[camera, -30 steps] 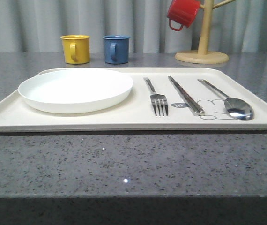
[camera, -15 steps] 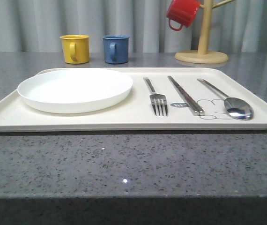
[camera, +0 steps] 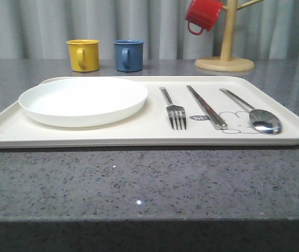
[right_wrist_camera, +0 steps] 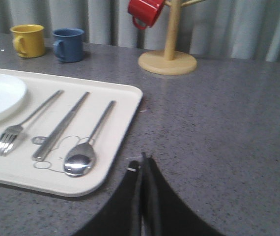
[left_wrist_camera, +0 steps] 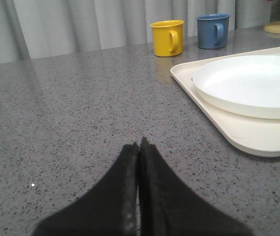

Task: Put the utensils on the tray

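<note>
The tray (camera: 155, 137), a flat cream plastic rectangle with rounded corners and a low rim, lies on the speckled grey stone worktop (camera: 139, 184). Its left half carries a round, smooth white plate (camera: 83, 101). Its right half carries the three polished metal utensils, laid side by side and apart from one another: the four-tined fork (camera: 173, 111) nearest the plate, the slim straight chopsticks (camera: 206, 106) in the middle, lying together as a pair, and the long-handled, round-bowled spoon (camera: 254, 114) furthest right. The chopstick tips and the spoon bowl rest over a thin grey line drawing printed on the tray surface.

Behind the tray stand a glossy yellow mug (camera: 83, 54) and a blue mug (camera: 128, 55), close together. A red mug (camera: 204, 14) hangs from a pale wooden mug tree (camera: 225, 59) with a round base, at the back right.

The left tool (left_wrist_camera: 139, 147) sits low over bare worktop beside the tray's left edge, its black fingers pressed together, gripping nothing. The right tool (right_wrist_camera: 143, 160) sits over bare worktop just off the tray's right corner, fingers likewise closed and empty.
</note>
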You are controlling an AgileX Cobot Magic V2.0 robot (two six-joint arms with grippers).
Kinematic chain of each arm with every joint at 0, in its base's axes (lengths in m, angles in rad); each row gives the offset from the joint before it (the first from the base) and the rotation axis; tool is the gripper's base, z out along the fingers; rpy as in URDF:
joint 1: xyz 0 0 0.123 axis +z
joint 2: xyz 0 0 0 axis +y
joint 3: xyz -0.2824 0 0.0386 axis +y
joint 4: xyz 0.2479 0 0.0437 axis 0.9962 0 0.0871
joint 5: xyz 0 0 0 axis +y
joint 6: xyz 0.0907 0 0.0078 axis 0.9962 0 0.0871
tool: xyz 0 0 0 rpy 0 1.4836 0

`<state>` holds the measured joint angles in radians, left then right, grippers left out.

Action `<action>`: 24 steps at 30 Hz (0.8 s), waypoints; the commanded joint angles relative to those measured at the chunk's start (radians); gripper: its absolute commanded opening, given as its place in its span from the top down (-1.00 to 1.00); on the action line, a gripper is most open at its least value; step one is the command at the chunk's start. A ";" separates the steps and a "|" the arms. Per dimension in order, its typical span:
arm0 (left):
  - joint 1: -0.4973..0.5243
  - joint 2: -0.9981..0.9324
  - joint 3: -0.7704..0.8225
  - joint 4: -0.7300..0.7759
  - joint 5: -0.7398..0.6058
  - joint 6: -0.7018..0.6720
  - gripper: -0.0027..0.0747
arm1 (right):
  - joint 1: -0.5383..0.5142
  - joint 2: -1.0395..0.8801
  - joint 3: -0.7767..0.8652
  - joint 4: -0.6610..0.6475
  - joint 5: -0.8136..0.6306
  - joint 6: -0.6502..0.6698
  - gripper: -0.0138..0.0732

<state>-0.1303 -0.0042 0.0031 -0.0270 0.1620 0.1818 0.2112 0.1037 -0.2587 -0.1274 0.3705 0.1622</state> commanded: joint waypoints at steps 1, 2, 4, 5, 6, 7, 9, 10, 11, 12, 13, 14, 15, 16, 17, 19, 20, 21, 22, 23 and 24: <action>0.001 -0.013 0.001 -0.010 -0.076 -0.008 0.98 | -0.106 -0.045 0.067 -0.025 -0.159 -0.010 0.85; 0.001 -0.013 0.001 -0.010 -0.076 -0.008 0.98 | -0.143 -0.068 0.101 -0.022 -0.181 -0.010 0.85; 0.001 -0.013 0.001 -0.010 -0.076 -0.008 0.98 | -0.222 -0.111 0.170 -0.010 -0.222 -0.010 0.85; 0.001 -0.013 0.001 -0.010 -0.076 -0.008 0.98 | -0.252 -0.132 0.200 -0.005 -0.237 -0.010 0.85; 0.001 -0.013 0.001 -0.010 -0.076 -0.008 0.98 | -0.282 -0.134 0.226 -0.002 -0.260 -0.010 0.85; 0.001 -0.013 0.001 -0.010 -0.076 -0.008 0.98 | -0.296 -0.133 0.248 -0.001 -0.276 -0.010 0.85; 0.001 -0.013 0.001 -0.010 -0.076 -0.008 0.98 | -0.303 -0.134 0.275 0.003 -0.280 -0.010 0.85; 0.001 -0.013 0.001 -0.010 -0.076 -0.008 0.98 | -0.301 -0.134 0.273 0.003 -0.265 -0.010 0.85; 0.001 -0.013 0.001 -0.010 -0.076 -0.008 0.98 | -0.298 -0.134 0.273 0.003 -0.258 -0.010 0.85; 0.001 -0.013 0.001 -0.010 -0.076 -0.008 0.98 | -0.296 -0.134 0.273 0.003 -0.255 -0.010 0.85; 0.001 -0.013 0.001 -0.010 -0.076 -0.008 0.98 | -0.295 -0.134 0.273 0.003 -0.253 -0.010 0.85; 0.001 -0.013 0.001 -0.010 -0.076 -0.008 0.98 | -0.294 -0.134 0.273 0.003 -0.253 -0.010 0.85; 0.001 -0.013 0.001 -0.010 -0.076 -0.008 0.98 | -0.294 -0.134 0.273 0.003 -0.253 -0.010 0.85; 0.001 -0.013 0.001 -0.010 -0.076 -0.008 0.98 | -0.293 -0.134 0.273 0.003 -0.253 -0.010 0.85; 0.001 -0.013 0.001 -0.010 -0.076 -0.008 0.98 | -0.293 -0.134 0.273 0.003 -0.253 -0.010 0.85; 0.001 -0.013 0.001 -0.010 -0.076 -0.008 0.98 | -0.285 -0.134 0.273 0.003 -0.253 -0.010 0.85; 0.001 -0.013 0.001 -0.010 -0.076 -0.008 0.98 | -0.273 -0.134 0.273 0.003 -0.252 -0.010 0.85; 0.001 -0.013 0.001 -0.010 -0.076 -0.008 0.98 | -0.259 -0.134 0.273 0.003 -0.249 -0.010 0.85; 0.001 -0.013 0.001 -0.010 -0.076 -0.008 0.98 | -0.241 -0.134 0.273 0.003 -0.248 -0.010 0.85; 0.001 -0.013 0.001 -0.010 -0.076 -0.008 0.98 | -0.230 -0.134 0.273 0.003 -0.248 -0.010 0.85; 0.001 -0.013 0.001 -0.010 -0.076 -0.008 0.98 | -0.224 -0.134 0.273 0.003 -0.248 -0.010 0.85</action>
<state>-0.1303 -0.0042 0.0031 -0.0270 0.1629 0.1818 -0.0293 -0.0088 0.0267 -0.1218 0.1990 0.1622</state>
